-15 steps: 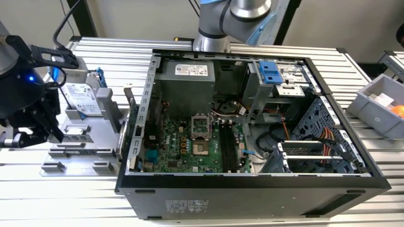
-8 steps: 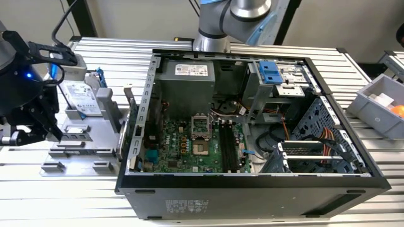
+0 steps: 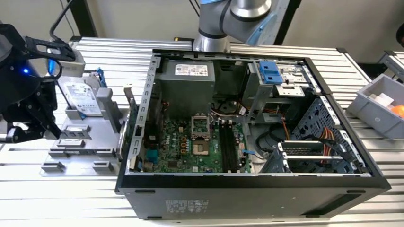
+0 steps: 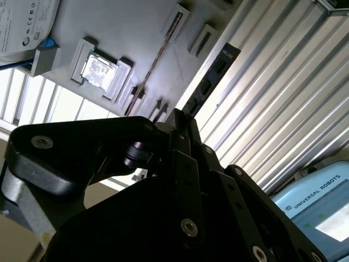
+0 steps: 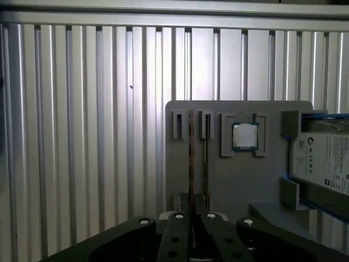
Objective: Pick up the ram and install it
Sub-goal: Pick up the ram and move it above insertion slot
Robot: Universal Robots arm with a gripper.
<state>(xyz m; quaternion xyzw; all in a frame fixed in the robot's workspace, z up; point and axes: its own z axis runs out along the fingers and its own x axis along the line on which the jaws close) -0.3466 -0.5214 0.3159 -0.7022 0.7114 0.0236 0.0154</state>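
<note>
First wrist view has my fingers (image 5: 194,214) drawn narrow, tips almost touching, holding the ram (image 5: 191,158). It is lifted clear of the grey holder (image 5: 240,185), where another stick stands in a slot, beside a processor (image 5: 245,136) and a hard drive (image 5: 324,158). Exterior view adds the open computer case (image 3: 252,182) mid-frame and a grey bin (image 3: 379,101) holding an orange object (image 3: 399,111) at right, all on the ribbed aluminium desk (image 3: 75,198).
</note>
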